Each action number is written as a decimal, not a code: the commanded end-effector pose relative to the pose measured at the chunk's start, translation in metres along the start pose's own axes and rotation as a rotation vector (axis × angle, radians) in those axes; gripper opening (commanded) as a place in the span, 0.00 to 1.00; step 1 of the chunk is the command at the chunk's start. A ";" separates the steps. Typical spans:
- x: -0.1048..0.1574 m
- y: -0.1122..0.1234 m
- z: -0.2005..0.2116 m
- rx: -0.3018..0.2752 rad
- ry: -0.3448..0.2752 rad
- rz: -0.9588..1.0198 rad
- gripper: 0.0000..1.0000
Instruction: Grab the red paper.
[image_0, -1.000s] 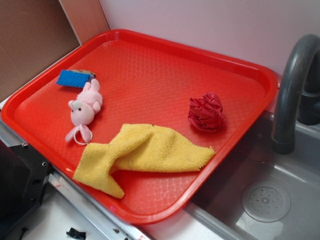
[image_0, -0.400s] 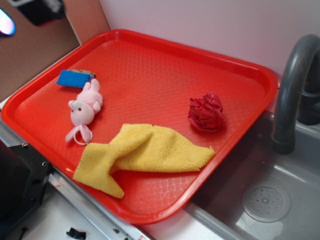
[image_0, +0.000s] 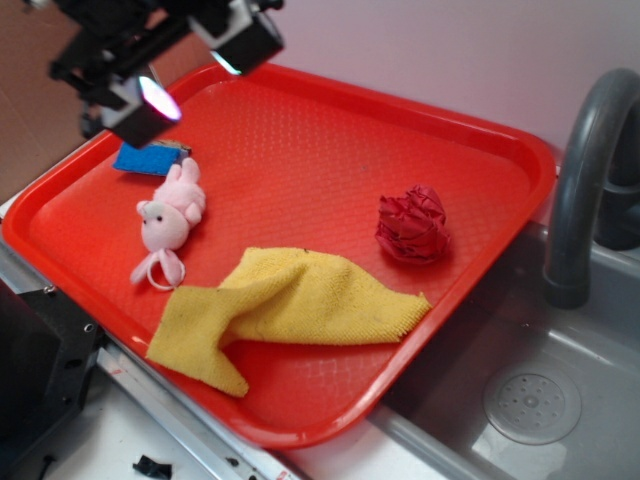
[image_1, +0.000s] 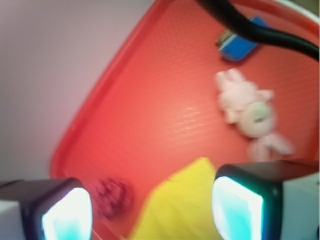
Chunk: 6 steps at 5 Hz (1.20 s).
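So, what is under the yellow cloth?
The yellow cloth lies on the red tray, which shows all around it. Its raised fold could cover something small; that part is hidden.

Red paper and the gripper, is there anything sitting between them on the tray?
No. In the exterior view, only bare tray floor lies between the gripper and the red paper.

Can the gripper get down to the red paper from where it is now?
Probably yes: the red paper sits alone on the tray, apart from the yellow cloth; the open gripper is far off.
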<state>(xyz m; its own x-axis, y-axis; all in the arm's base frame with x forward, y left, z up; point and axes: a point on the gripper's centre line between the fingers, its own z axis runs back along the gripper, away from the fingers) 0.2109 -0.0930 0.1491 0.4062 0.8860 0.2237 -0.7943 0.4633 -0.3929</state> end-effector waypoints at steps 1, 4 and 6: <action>-0.022 -0.038 -0.066 0.003 0.028 -0.026 1.00; -0.046 -0.054 -0.118 0.087 0.110 -0.156 1.00; -0.049 -0.054 -0.124 0.129 0.133 -0.160 0.00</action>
<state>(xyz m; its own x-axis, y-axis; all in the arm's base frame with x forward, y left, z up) 0.2775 -0.1608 0.0355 0.5905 0.7939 0.1451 -0.7692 0.6081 -0.1966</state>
